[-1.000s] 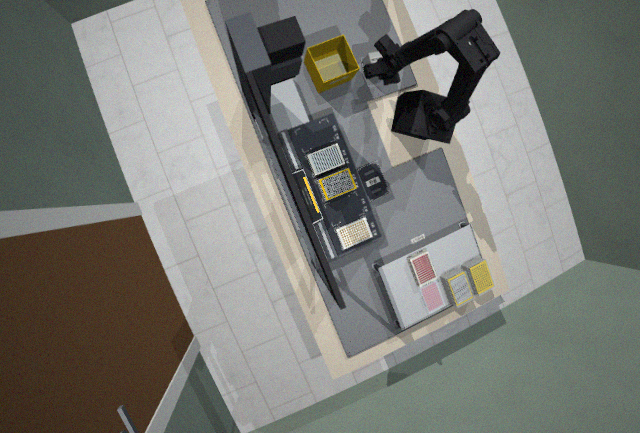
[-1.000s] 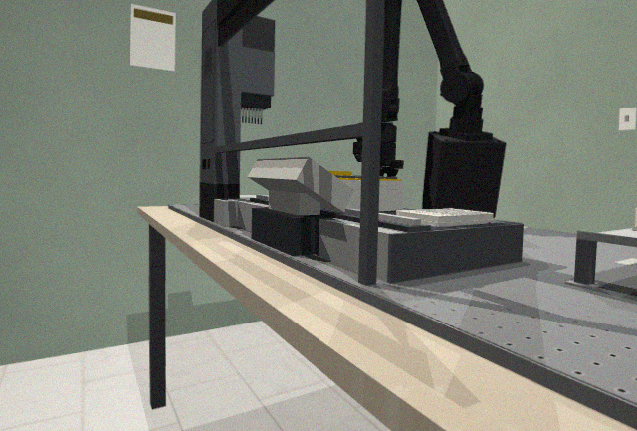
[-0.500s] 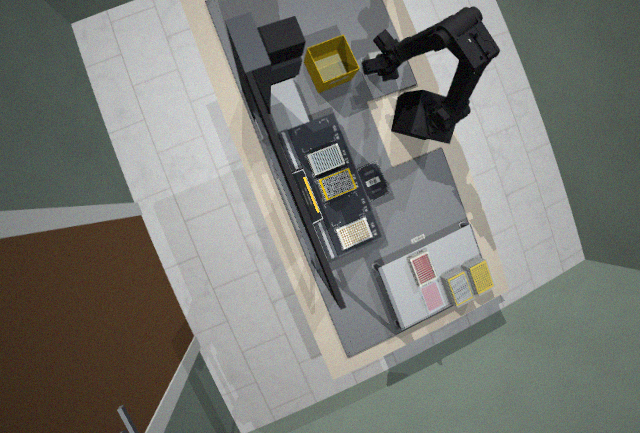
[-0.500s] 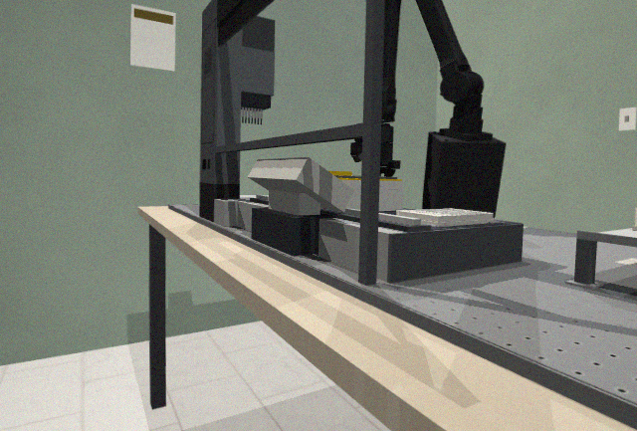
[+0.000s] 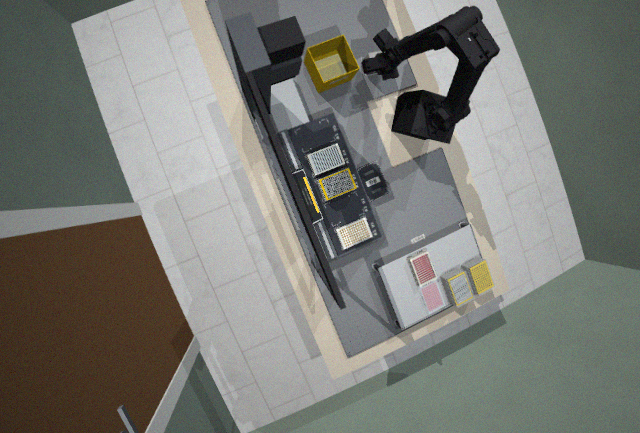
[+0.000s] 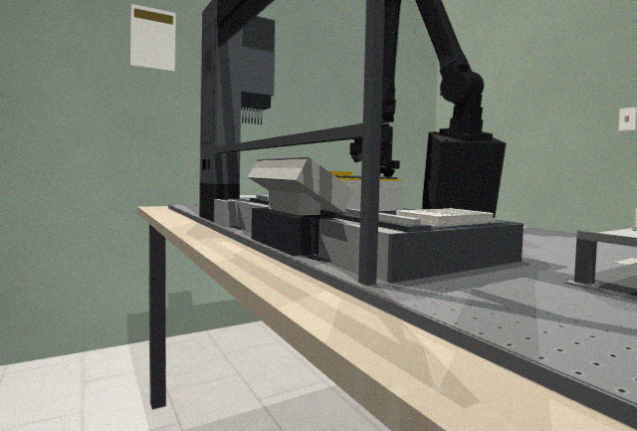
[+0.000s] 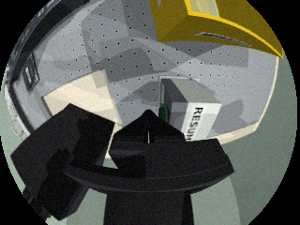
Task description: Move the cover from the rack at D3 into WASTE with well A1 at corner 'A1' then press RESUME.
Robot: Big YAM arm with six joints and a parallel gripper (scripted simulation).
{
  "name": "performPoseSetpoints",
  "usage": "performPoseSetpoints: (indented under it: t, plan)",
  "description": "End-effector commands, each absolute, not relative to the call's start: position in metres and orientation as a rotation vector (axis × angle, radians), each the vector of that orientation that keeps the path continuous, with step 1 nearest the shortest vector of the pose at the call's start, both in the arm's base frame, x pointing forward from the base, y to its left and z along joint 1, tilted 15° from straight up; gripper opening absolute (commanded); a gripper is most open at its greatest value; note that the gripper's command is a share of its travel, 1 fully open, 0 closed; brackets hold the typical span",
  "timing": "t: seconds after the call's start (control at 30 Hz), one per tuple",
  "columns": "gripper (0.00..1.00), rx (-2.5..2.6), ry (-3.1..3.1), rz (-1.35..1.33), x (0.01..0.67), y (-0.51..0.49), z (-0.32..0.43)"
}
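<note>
My gripper point(image 5: 368, 65) is shut and holds nothing. It sits low, just beside the yellow waste bin point(image 5: 330, 62). In the wrist view the shut fingertips point(image 7: 150, 127) point at the small white RESUME box point(image 7: 193, 111) and stand right at its green key point(image 7: 163, 112); I cannot tell whether they touch. The bin point(image 7: 201, 9) is just beyond the box. A pale flat thing lies inside the bin. The yellow-framed tip rack at D3 point(image 5: 338, 183) shows its dark holes and has no cover on it. It looks flat in its place.
A grey-white reservoir point(image 5: 325, 158) and a cream plate point(image 5: 355, 233) flank the rack on the dark deck. The spare nest point(image 5: 371, 177) is beside the deck. The shelf unit point(image 5: 434, 278) holds red, pink and yellow labware. The handler's gantry frame point(image 6: 371, 117) and its head point(image 5: 280, 38) stand behind the bin.
</note>
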State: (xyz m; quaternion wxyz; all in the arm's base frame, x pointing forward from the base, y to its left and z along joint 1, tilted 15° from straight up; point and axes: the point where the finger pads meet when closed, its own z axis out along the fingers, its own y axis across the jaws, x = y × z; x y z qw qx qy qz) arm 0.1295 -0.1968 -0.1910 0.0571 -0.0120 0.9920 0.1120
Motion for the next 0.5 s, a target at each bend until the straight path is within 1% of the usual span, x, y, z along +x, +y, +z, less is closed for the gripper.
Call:
performPoseSetpoints:
  t: [0.0, 0.47]
  plan:
    - [0.00, -0.054, 3.010, 0.352, 0.1287, -0.2022, -0.1951]
    - [0.00, -0.054, 3.010, 0.352, 0.1290, -0.2070, -0.1962]
